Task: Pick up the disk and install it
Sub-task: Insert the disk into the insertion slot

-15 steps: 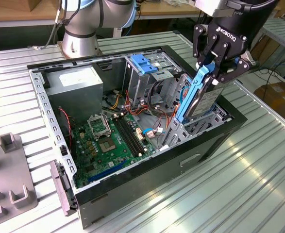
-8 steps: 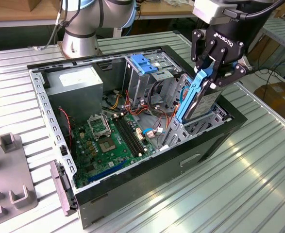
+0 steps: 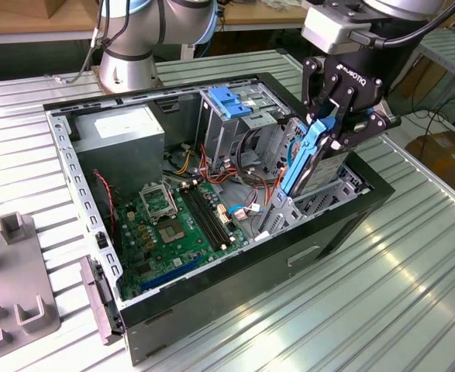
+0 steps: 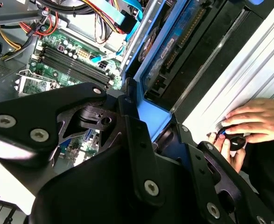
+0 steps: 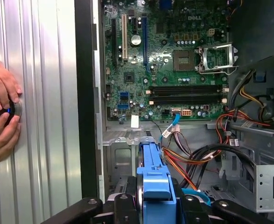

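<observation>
The ribbed table [image 3: 413, 294] is bearing the open case [image 3: 235, 287]; at the case's end on the exterior view's right, the disk [image 3: 305, 159] is standing tilted, lower end inside the case. The gripper [image 3: 332, 128] is clamping the disk's upper end across its blue edges. Judged stiff, fairly heavy and shock-sensitive, the disk is best gripped by those plastic edges, not its smooth metal face.
</observation>
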